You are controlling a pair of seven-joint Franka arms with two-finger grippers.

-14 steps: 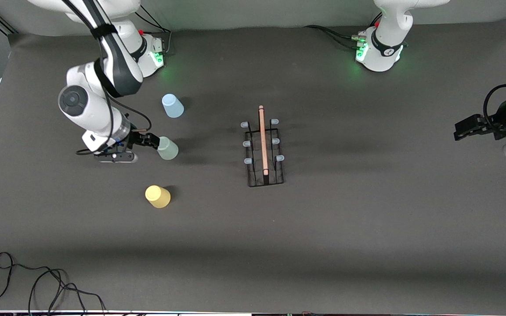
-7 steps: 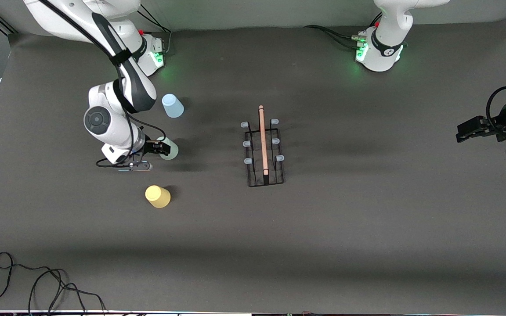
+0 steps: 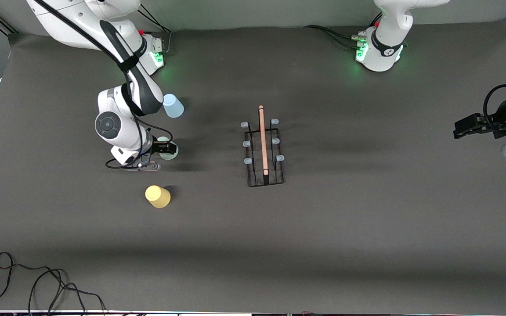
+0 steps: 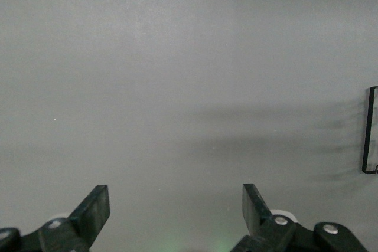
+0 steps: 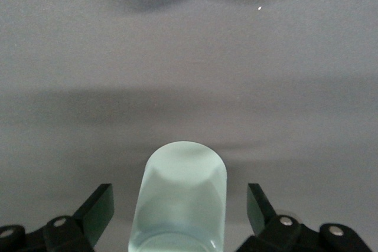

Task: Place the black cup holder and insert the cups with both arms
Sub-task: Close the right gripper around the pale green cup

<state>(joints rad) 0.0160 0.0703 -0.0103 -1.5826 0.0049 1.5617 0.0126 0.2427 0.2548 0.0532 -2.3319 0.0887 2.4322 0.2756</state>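
The black cup holder stands upright near the middle of the bench, its wooden rod handle running along the top and its pale-tipped pegs bare.

All three cups sit upside down on the bench, toward the right arm's end from the holder. The mint green cup is about level with the holder. The light blue cup is farther from the front camera than the holder's middle, and the yellow cup is nearer to that camera than the holder.

The right gripper is down at the mint green cup. In the right wrist view its jaws stand wide, one on each side of that cup, with a clear gap to the cup on both sides.

The left gripper waits toward the left arm's end of the bench, well apart from the holder. Its jaws are wide and hold nothing, as the left wrist view shows.
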